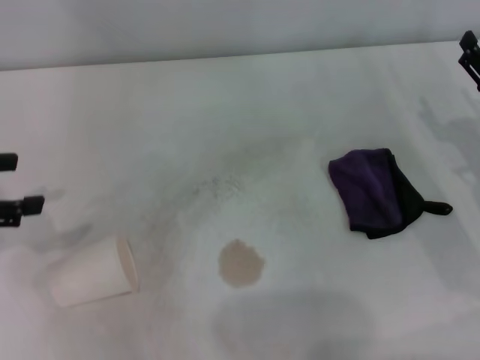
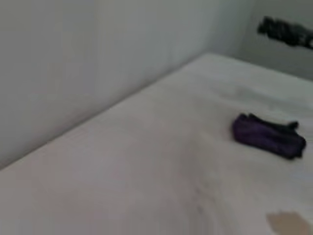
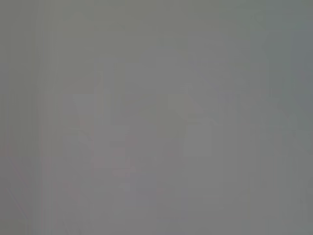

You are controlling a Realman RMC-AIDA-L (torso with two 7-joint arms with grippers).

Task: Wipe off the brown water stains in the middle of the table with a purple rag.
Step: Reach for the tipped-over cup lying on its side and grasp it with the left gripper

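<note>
Fingers of the left gripper (image 1: 15, 186) stand apart, empty; the right gripper (image 1: 470, 54) cannot be judged. On the white table (image 1: 247, 97), the dark-purple black-edged rag (image 1: 371, 190) lies well apart from the light-brown roundish stain (image 1: 241, 262). Careless reaching could knock the tipped white paper cup (image 1: 94, 271).

A white paper cup (image 1: 94, 272) lies tipped on its side at my near left, mouth facing right.

I seem to work at a bare test bench, lab-like: a broad white table (image 1: 247, 112) with grey smudges, its far edge meeting a plain pale wall (image 1: 225, 26), nothing homely around.
</note>
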